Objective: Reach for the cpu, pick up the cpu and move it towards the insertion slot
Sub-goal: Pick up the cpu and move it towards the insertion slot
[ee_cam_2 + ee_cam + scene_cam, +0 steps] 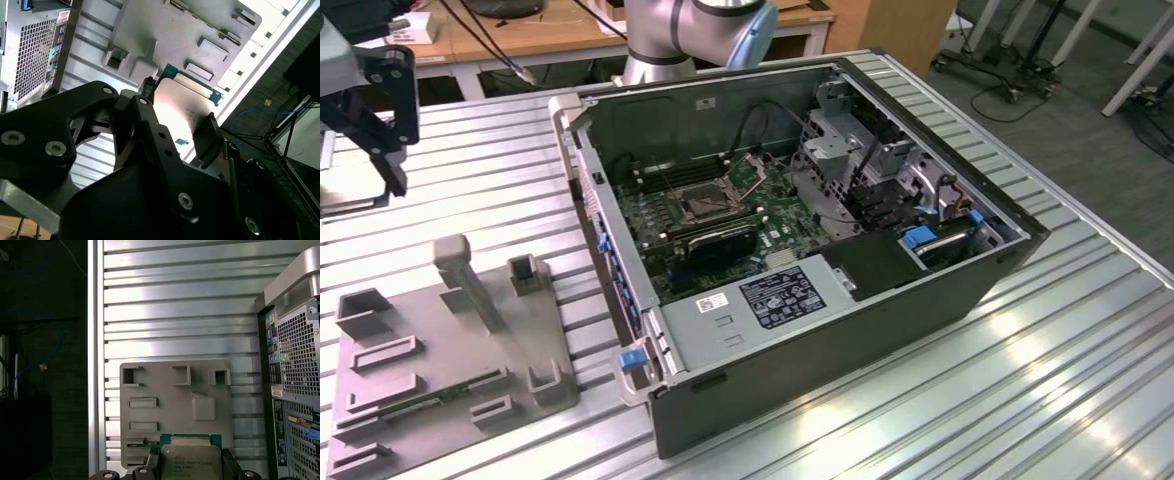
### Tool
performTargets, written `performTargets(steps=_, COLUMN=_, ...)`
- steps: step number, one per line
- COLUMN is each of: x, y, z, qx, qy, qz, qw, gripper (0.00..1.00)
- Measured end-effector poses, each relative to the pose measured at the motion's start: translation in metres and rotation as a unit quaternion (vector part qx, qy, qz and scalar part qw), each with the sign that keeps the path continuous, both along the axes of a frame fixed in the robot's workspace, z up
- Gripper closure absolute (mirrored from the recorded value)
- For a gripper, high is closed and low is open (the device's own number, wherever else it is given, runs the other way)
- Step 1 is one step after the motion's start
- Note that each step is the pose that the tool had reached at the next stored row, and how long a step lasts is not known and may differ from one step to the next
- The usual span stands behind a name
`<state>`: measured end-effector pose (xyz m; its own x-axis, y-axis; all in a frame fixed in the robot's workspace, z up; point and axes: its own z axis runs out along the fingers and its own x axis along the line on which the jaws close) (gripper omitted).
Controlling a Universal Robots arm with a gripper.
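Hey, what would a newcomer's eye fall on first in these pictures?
An open black computer case lies on the ribbed metal table, its green board and square dark insertion slot with silvery frame exposed. In both wrist views the black gripper clamps the small square silvery-topped cpu, with the grey plastic tray on the table beyond.
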<state>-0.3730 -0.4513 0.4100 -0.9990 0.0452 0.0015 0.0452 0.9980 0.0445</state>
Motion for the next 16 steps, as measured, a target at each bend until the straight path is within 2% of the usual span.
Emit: performTargets(steps=16, x=0.0185, y=0.0, z=0.0, qx=0.0, qy=0.0001, qz=0.0, qw=1.0, gripper=0.45)
